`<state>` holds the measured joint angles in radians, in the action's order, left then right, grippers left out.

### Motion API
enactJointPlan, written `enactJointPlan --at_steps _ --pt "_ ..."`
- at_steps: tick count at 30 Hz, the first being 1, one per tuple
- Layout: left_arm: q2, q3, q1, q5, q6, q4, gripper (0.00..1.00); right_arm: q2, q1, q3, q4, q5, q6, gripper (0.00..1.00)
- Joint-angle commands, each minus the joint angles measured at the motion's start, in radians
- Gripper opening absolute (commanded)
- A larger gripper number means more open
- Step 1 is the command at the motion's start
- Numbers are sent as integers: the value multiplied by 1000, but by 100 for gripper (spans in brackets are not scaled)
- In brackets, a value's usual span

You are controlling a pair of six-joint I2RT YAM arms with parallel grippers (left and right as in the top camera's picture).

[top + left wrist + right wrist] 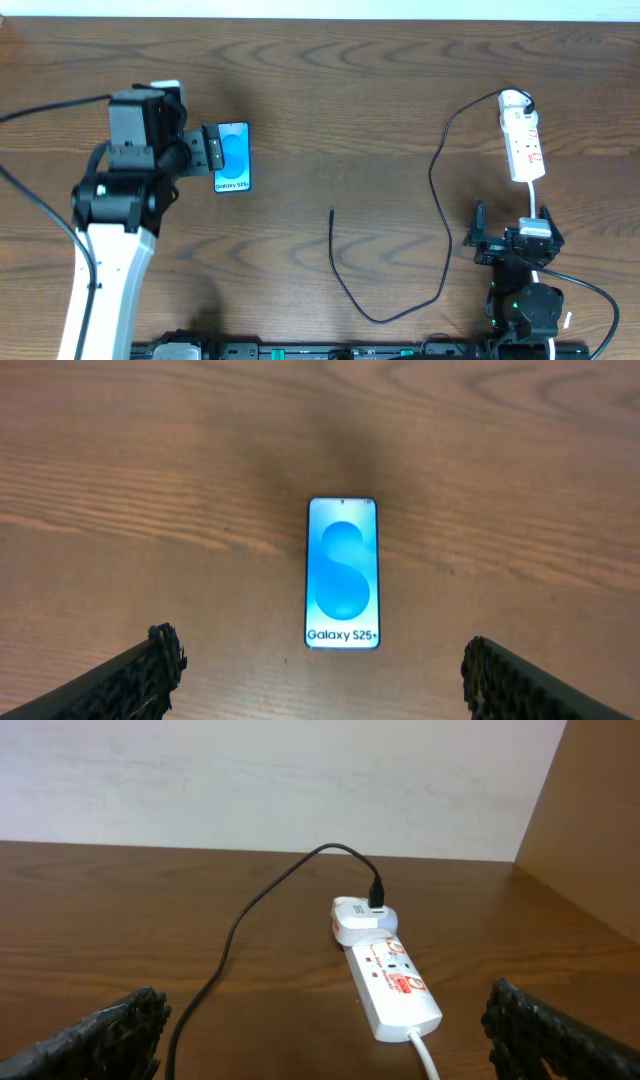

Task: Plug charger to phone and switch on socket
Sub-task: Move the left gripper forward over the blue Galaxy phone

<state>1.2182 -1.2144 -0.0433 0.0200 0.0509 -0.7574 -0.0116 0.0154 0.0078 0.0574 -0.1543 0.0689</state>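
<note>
The left claw stands wide, its 2 black ribbed fingers spread far apart at the lower corners of the left wrist view and holding nothing. The slim rectangular smartphone with a bright blue screen and dark edges lies flat on the brown wood-grain table, just ahead of this claw and centred on the gap between the fingers. Its "Galaxy S25+" end is nearest the claw, and neither finger touches it. From overhead the left claw sits at the phone's side. The right claw is also spread wide and empty. The white elongated power strip with red markings lies ahead of it and slightly to the right, near but not touched, and its thick white cord runs back toward the claw. A white adapter is plugged in at the strip's far end, and the long thin black cable leaves it, arching up and then sweeping back to the claw's left. Overhead, that cable loops across the table from the power strip, passing left of the right claw. Its small plug tip lies free on the wood, well apart from both claws and from the phone.
</note>
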Motion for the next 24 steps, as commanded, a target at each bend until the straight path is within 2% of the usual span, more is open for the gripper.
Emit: enactJointPlan --at_steps 1,12,24 --pt "66 -77 -3 -6 -16 -39 91 7 5 -2 2 -11 -12 99" --pt "269 -212 -3 -5 -18 -201 91 7 5 -2 2 -11 -12 99" --pt "331 -212 -3 -6 -18 -255 91 7 5 -2 2 -11 -12 99"
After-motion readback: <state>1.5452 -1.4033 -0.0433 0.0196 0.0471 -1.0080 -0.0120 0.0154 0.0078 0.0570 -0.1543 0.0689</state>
